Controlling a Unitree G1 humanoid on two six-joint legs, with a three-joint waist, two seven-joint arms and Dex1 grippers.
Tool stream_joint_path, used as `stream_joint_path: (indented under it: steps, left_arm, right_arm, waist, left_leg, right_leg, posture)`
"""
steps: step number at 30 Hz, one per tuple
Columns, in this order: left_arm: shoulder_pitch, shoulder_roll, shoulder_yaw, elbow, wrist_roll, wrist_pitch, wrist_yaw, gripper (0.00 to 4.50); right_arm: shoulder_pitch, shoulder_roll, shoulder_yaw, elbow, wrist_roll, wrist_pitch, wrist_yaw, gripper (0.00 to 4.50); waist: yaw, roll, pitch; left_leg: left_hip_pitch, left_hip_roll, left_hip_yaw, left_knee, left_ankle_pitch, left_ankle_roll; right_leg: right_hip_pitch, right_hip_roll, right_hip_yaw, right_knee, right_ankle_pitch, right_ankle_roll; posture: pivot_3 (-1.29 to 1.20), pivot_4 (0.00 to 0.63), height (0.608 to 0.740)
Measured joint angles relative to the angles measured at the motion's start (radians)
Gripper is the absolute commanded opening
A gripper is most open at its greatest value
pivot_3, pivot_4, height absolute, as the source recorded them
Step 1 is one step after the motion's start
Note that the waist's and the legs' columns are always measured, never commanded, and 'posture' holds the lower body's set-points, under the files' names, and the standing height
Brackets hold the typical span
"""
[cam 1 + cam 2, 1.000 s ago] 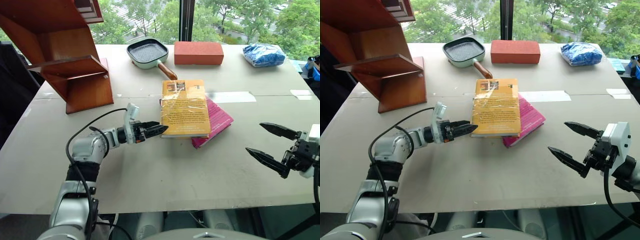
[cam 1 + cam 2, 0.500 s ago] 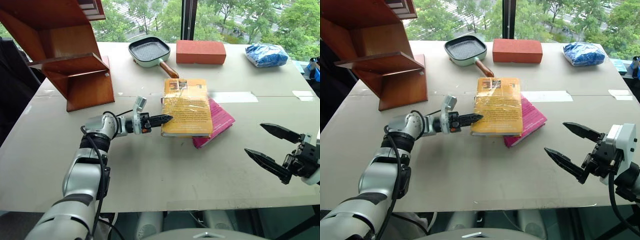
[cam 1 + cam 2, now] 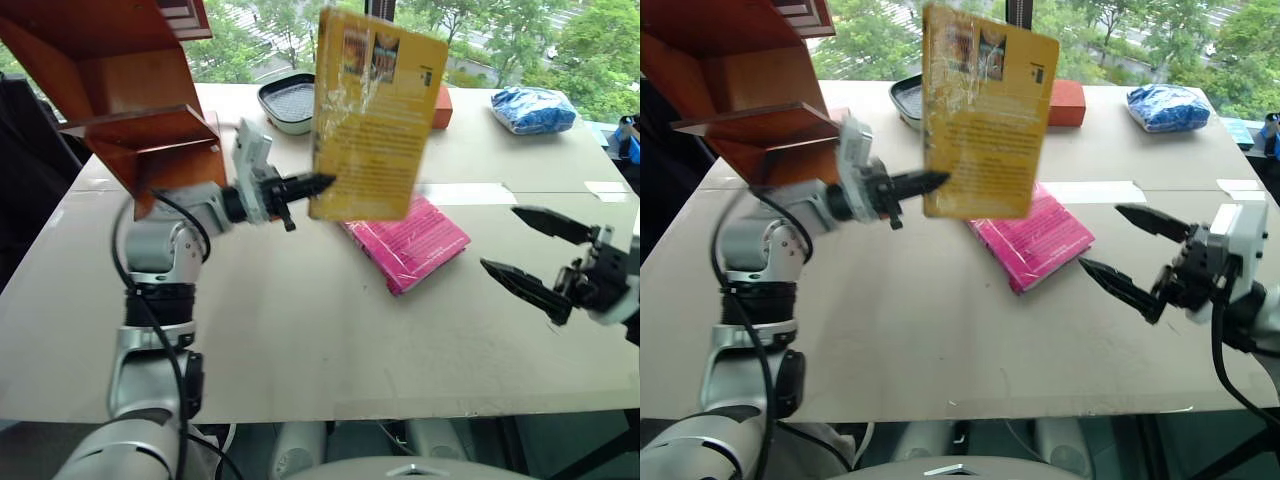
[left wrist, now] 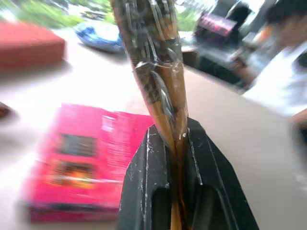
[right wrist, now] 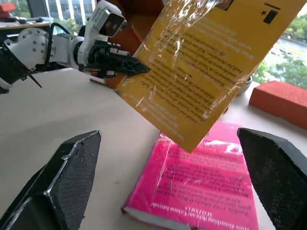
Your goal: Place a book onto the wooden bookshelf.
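Left gripper (image 3: 318, 185) clamped on book (image 3: 372, 115), upright above table (image 3: 300, 340); right gripper (image 3: 530, 255) spread apart at 3 o'clock.

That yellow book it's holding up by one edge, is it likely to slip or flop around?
Slipping seems possible: the book is wrapped in glossy clear film, and the left end effector pinches only its left edge. It probably won't flop much, since it stands nearly upright without visibly bending. Being held so far from its middle, it may well swing or tilt as the arm moves.
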Motion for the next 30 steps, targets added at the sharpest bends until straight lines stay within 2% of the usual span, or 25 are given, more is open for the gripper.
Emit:
stream_joint_path:
  steps: [1, 3, 5, 7, 8, 12, 18, 25, 30]
  left_arm:
    - [-0.039, 0.06, -0.001, 0.021, 0.067, -0.134, 0.009, 0.11]
    - [-0.094, 0.153, 0.001, 0.068, 0.151, -0.292, 0.023, 0.11]
    - [-0.134, 0.286, 0.006, 0.145, 0.265, -0.473, 0.051, 0.11]
    - [-0.148, 0.346, 0.011, 0.204, 0.335, -0.573, 0.079, 0.11]
    - [-0.153, 0.411, -0.009, 0.261, 0.411, -0.683, 0.118, 0.11]
    - [-0.183, 0.547, -0.055, 0.417, 0.605, -0.88, 0.235, 0.11]
    - [-0.192, 0.627, -0.102, 0.577, 0.777, -0.979, 0.394, 0.11]
    - [-0.208, 0.639, -0.139, 0.628, 0.84, -0.985, 0.445, 0.11]
    - [-0.211, 0.672, -0.14, 0.634, 0.854, -0.924, 0.44, 0.11]
  right_arm:
    - [-0.047, 0.002, 0.035, 0.026, -0.009, 0.002, -0.002, 4.5]
    - [-0.099, 0.01, 0.073, 0.048, -0.016, 0.005, -0.004, 4.5]
    - [-0.168, 0.034, 0.108, 0.073, -0.009, 0.018, -0.018, 4.5]
    - [-0.211, 0.051, 0.123, 0.086, 0.005, 0.027, -0.032, 4.5]
    - [-0.269, 0.076, 0.144, 0.105, 0.024, 0.042, -0.049, 4.5]
    - [-0.365, 0.101, 0.158, 0.123, 0.069, 0.07, -0.072, 4.5]
    - [-0.464, 0.136, 0.162, 0.135, 0.153, 0.11, -0.142, 4.5]
    - [-0.488, 0.147, 0.166, 0.135, 0.184, 0.126, -0.178, 4.5]
    - [-0.484, 0.147, 0.168, 0.134, 0.183, 0.13, -0.179, 4.5]
  waist:
    - [0.0, 0.0, 0.0]
    - [-0.002, 0.0, 0.0]
    - [-0.005, 0.001, 0.0]
    - [-0.002, 0.002, 0.001]
    - [-0.002, 0.0, 0.002]
    - [0.002, -0.002, 0.004]
    - [0.003, -0.002, 0.004]
    - [-0.001, -0.002, 0.004]
    - [-0.006, -0.002, 0.004]
  left_leg:
    - [0.0, 0.0, 0.0, 0.0, 0.0, 0.0]
    - [-0.001, 0.0, 0.001, -0.001, 0.0, 0.0]
    - [-0.001, 0.0, 0.002, -0.002, 0.0, 0.0]
    - [-0.002, 0.0, 0.002, -0.002, 0.0, 0.0]
    - [-0.003, 0.0, 0.002, -0.002, 0.0, 0.0]
    - [-0.005, 0.0, 0.001, -0.001, 0.0, 0.0]
    - [-0.005, 0.001, 0.001, -0.001, 0.0, 0.0]
    - [-0.005, 0.001, 0.001, 0.0, 0.0, 0.0]
    - [-0.005, 0.001, 0.002, 0.0, 0.0, 0.0]
  right_leg:
    - [0.0, 0.0, 0.0, 0.0, 0.0, 0.0]
    - [-0.001, 0.001, 0.0, 0.0, 0.0, 0.001]
    - [-0.002, 0.0, 0.001, -0.001, 0.002, 0.004]
    - [-0.003, -0.001, 0.001, -0.001, 0.002, 0.005]
    - [-0.003, 0.0, 0.0, -0.001, 0.002, 0.005]
    - [-0.004, -0.001, -0.001, -0.002, 0.002, 0.005]
    - [-0.004, -0.001, -0.002, 0.0, 0.002, 0.005]
    - [-0.004, -0.001, -0.002, 0.001, 0.002, 0.005]
    - [-0.005, -0.001, -0.002, 0.004, 0.002, 0.005]
  posture:
    - [0.0, 0.15, 0.74]
    - [0.0, 0.15, 0.74]
    - [0.0, 0.15, 0.74]
    - [0.0, 0.15, 0.74]
    - [0.0, 0.15, 0.74]
    - [0.0, 0.15, 0.74]
    - [0.0, 0.15, 0.74]
    - [0.0, 0.15, 0.74]
    - [0.0, 0.15, 0.74]
